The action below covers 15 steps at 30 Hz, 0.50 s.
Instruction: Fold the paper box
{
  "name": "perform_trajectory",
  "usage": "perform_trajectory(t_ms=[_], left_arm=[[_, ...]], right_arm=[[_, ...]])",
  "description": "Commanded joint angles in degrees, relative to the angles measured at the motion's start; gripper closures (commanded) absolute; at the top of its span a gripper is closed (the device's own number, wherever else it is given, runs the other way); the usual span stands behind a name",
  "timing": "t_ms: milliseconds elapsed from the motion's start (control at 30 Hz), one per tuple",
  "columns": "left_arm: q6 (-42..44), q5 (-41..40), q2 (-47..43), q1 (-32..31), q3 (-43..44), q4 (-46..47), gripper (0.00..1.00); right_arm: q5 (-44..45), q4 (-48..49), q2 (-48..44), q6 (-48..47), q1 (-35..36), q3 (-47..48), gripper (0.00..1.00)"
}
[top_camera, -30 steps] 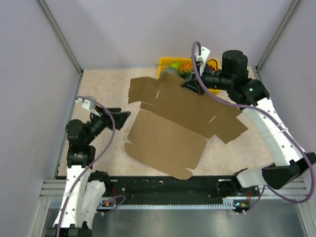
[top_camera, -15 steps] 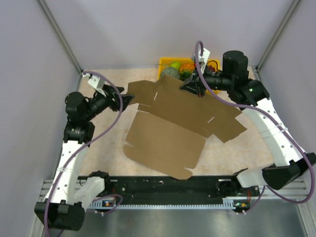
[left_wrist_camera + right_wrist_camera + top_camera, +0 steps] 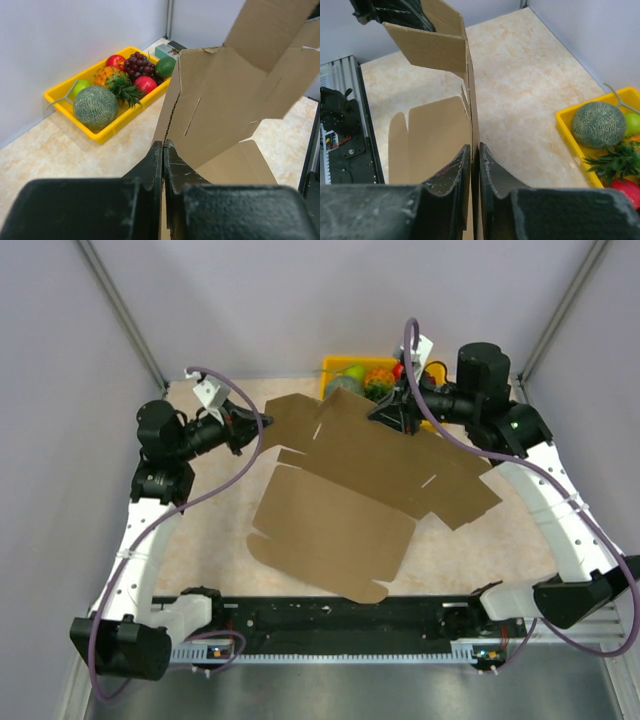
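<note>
Though both grippers had hold of it, the box (image 3: pixel 340 510) was nowhere near folded. It was an open die-cut sheet of brown cardboard, spread slantwise across the middle of the table (image 3: pixel 200 510). Its near panel lay flat, with rounded tabs toward the arm bases. Its far part was raised off the surface and bent along a crease, as the wrist views showed. The left gripper (image 3: pixel 243 428) was clamped on the sheet's far left corner flap, fingers pressed together with the cardboard edge between them. The right gripper (image 3: pixel 392 417) pinched the far edge near its middle, jaws tight on the thin board. Just behind that edge sat a yellow tray (image 3: pixel 335 364) of fruit. As I judged it, the work was at its start: only the far wall was held up, no flap was tucked into a slot, and every other side was left to raise and lock.
</note>
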Motion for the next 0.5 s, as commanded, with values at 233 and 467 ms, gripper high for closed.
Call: perform_trajectory(t_ms=[233, 467], left_arm=[[5.85, 6.43, -2.48, -0.01, 7.22, -4.07, 1.00], [11.73, 8.89, -3.27, -0.01, 9.24, -8.20, 1.00]], right_arm=[[8.35, -4.46, -4.37, -4.73, -0.59, -1.33, 0.62], [3.00, -8.23, -2.70, -9.58, -0.59, -0.63, 0.61]])
